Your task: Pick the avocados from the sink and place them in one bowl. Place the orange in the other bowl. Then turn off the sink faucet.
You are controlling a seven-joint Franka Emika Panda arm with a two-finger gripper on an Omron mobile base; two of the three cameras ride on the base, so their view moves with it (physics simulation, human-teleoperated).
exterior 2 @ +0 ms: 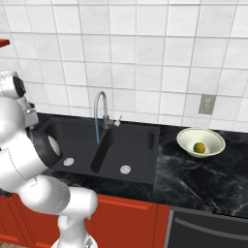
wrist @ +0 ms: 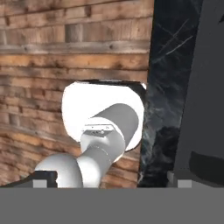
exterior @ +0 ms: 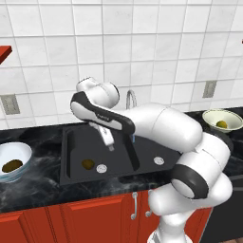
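Black double-basin sink (exterior: 76, 163) set in the dark marble worktop (exterior: 38, 187). The end effector (exterior: 110, 147) hangs above the left basin; its opening cannot be told. Below it and to its left lies the remaining dark olive oval avocado (exterior: 87, 164): probably light, firm, smooth and apt to roll; grip it across the short middle.

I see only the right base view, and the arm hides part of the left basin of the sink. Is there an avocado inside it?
Observer: Yes, one avocado lies in the left basin of the sink, beside its drain.
Operator: And the pale blue bowl?
Observer: The pale blue bowl stands on the counter left of the sink, with a second avocado inside.
Operator: Where is the gripper?
Observer: The gripper hangs open over that left basin.
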